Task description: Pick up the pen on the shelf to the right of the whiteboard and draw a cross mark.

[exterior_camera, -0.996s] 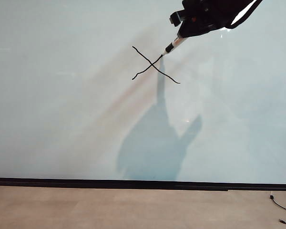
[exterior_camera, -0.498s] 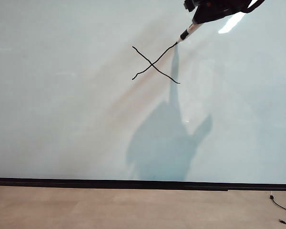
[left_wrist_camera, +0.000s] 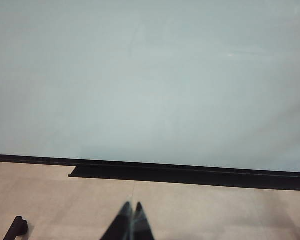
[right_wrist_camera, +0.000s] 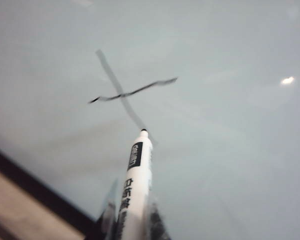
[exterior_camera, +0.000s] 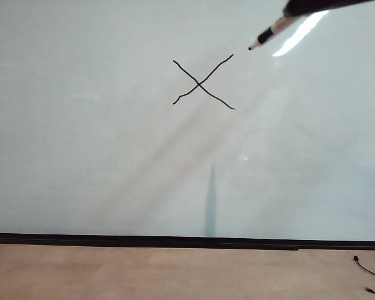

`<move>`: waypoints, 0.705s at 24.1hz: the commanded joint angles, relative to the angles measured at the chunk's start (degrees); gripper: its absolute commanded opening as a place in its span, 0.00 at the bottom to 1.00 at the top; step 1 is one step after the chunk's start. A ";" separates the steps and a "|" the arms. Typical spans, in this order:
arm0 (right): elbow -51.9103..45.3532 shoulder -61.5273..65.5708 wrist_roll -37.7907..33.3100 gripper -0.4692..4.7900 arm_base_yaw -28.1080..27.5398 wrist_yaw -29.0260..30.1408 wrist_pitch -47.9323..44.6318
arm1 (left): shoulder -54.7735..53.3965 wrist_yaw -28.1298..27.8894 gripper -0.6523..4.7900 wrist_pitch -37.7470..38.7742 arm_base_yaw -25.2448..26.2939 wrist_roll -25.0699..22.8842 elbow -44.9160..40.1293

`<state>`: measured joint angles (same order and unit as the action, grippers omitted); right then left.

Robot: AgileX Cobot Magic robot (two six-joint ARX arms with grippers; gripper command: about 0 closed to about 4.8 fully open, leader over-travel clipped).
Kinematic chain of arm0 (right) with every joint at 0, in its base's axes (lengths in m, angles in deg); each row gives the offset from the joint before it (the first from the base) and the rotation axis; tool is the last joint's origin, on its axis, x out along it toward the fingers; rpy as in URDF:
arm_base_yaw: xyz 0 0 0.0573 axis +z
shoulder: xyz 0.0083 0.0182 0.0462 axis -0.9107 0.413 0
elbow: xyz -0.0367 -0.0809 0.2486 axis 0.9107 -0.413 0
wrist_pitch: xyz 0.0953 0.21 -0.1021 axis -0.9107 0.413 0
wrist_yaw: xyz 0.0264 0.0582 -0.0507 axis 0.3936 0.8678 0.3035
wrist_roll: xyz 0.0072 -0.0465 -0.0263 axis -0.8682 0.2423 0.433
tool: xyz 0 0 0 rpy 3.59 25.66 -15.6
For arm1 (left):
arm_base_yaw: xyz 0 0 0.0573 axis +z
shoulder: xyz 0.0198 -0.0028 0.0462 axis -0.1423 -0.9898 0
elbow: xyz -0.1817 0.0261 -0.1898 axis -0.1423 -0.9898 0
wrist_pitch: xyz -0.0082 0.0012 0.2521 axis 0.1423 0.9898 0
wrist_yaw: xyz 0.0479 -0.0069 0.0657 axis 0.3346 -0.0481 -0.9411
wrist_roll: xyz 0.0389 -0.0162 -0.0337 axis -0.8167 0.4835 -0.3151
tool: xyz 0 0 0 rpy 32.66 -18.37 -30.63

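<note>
At about one o'clock in the exterior view, the right tool (exterior_camera: 306, 6) pokes in from the upper edge as a dark shape, closed on the pen (exterior_camera: 267, 34), which slants down toward seven o'clock with its black tip clear of the board surface. That tip sits just off the two o'clock end of the cross mark (exterior_camera: 203, 82), near it but apart from it. From the right wrist view the pen (right_wrist_camera: 132, 185) rises out between the tool's fingers (right_wrist_camera: 109, 212), its white barrel printed with black characters and a black label near the front, the small dark tip pointing at the lower end of one stroke of the cross mark (right_wrist_camera: 124, 95); the picture is somewhat blurred. The cross mark is two thin, slightly wavy black strokes crossing near their middles, drawn on the upper centre of the whiteboard (exterior_camera: 81, 156), slightly toward twelve o'clock. A narrow grey shadow stands upright low on the board at about six o'clock. The left tool (left_wrist_camera: 131, 212) shows only in its own wrist view, its two dark fingertips pressed together with nothing between them, low over the pale bench (left_wrist_camera: 215, 210) before the board's black lower strip (left_wrist_camera: 190, 174).
</note>
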<state>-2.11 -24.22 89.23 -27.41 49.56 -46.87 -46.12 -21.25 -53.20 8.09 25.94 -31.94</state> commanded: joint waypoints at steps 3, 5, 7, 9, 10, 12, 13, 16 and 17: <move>-14.32 -18.43 -1.81 0.08 0.50 0.48 -1.60 | -0.02 0.22 0.11 -0.52 -0.02 -0.24 0.15; -20.15 -28.81 -1.77 0.08 0.37 0.44 -0.55 | -0.02 0.17 0.11 -0.50 -0.02 -0.24 0.15; -23.56 -38.32 -1.79 0.08 0.35 0.13 3.34 | -0.02 0.22 0.11 -0.52 0.00 -0.22 0.15; -25.03 -46.45 -1.84 0.08 0.22 -1.29 9.88 | -0.04 0.20 0.11 -0.48 -0.02 -0.22 0.15; -25.09 -46.01 -1.86 0.08 0.26 -1.75 10.32 | -0.02 0.15 0.11 -0.50 -0.02 -0.22 0.13; -25.16 -45.33 -1.81 0.08 0.07 -2.32 11.30 | -0.02 0.22 0.11 -0.57 0.00 -0.24 0.15; -25.64 -45.72 -1.81 0.08 -0.04 -3.98 11.15 | -0.02 0.15 0.11 -0.33 -0.09 -0.24 0.13; -28.63 -46.05 -3.74 0.08 -1.70 -6.05 8.20 | -0.02 0.11 0.11 -0.09 -0.02 -0.22 0.15; -29.62 -46.05 -4.02 0.08 -2.27 -6.01 6.64 | -0.02 0.22 0.11 -0.07 -0.02 -0.22 0.15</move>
<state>-30.57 -70.36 86.49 -29.07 44.27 -37.19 -46.12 -21.28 -52.98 8.06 25.96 -31.92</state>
